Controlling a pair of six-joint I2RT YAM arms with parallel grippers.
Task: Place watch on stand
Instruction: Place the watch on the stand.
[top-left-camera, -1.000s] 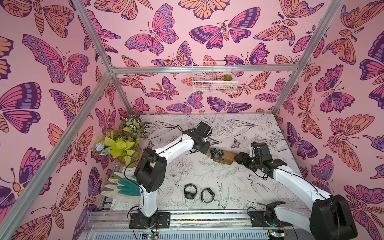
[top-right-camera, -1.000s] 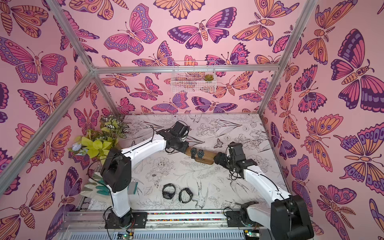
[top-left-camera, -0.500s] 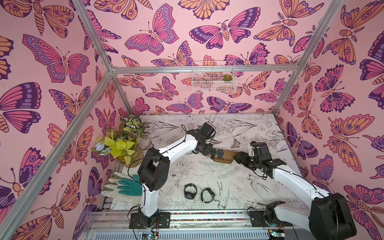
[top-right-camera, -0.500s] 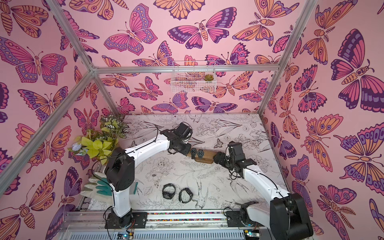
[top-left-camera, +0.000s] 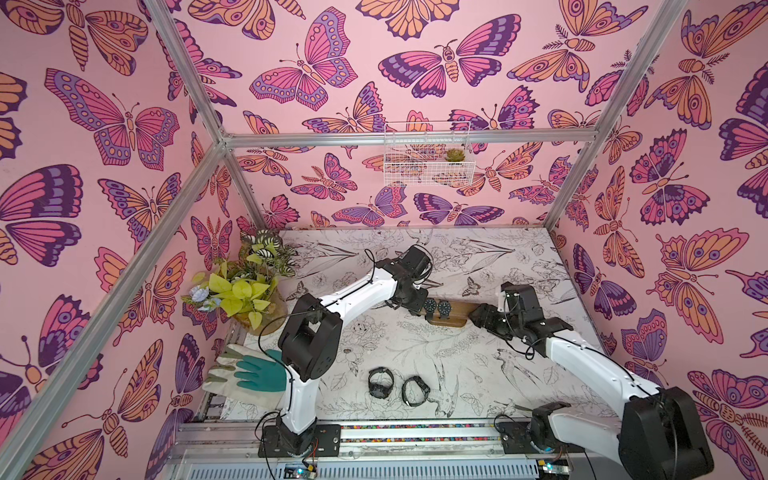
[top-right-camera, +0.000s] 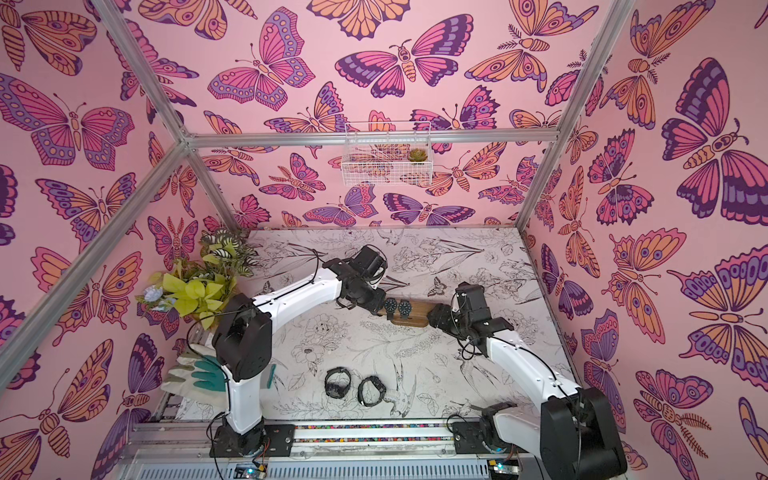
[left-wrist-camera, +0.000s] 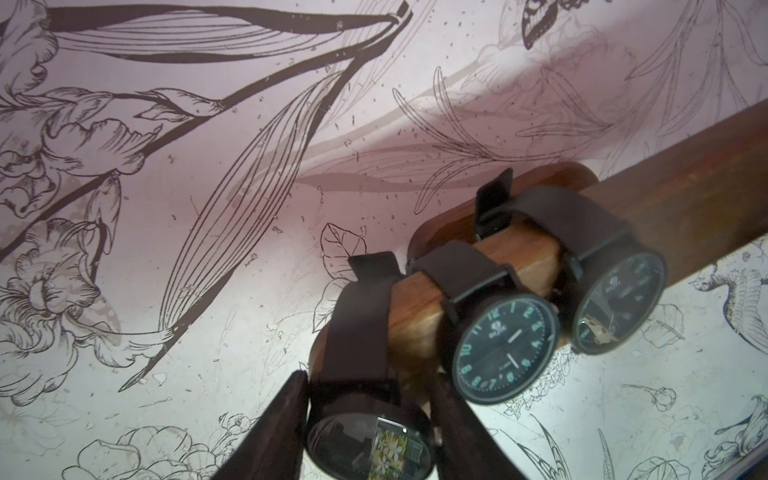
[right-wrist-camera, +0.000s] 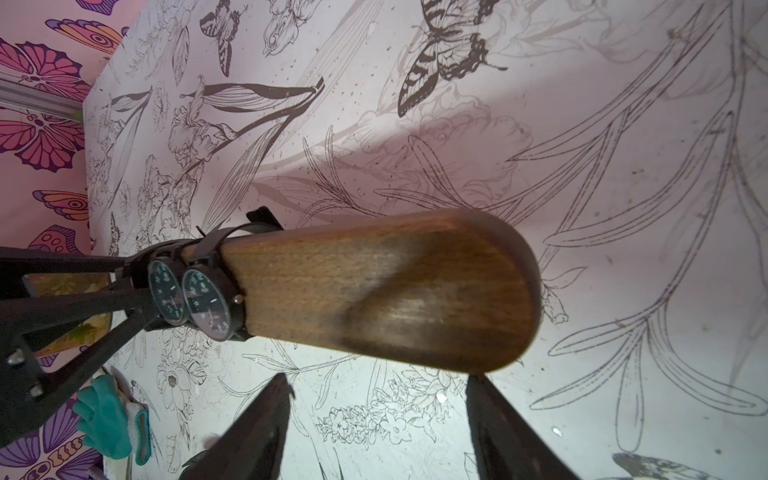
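Watch (left-wrist-camera: 365, 449) on stand (left-wrist-camera: 706, 166) end sits between left gripper (left-wrist-camera: 368, 376) fingers, grip unclear; right gripper (right-wrist-camera: 376, 378) spread apart just off the stand's other end.

The walls are pink paper (top-left-camera: 374, 104) with big butterflies on them in purple, orange and dark pink. Shiny silver metal bars (top-left-camera: 407, 139) run along the corners where the walls meet. High on the back wall hangs a white wire basket (top-left-camera: 415, 178) with a tiny green plant (top-left-camera: 455, 155) inside it. The desk (top-left-camera: 478, 365) has a white cover with black drawings of flowers, leaves, birds and butterflies. At its left side, by the wall, stands a pot of yellow-green and striped leaves (top-left-camera: 245, 286). The light is bright, and the shadows on the desk are soft.
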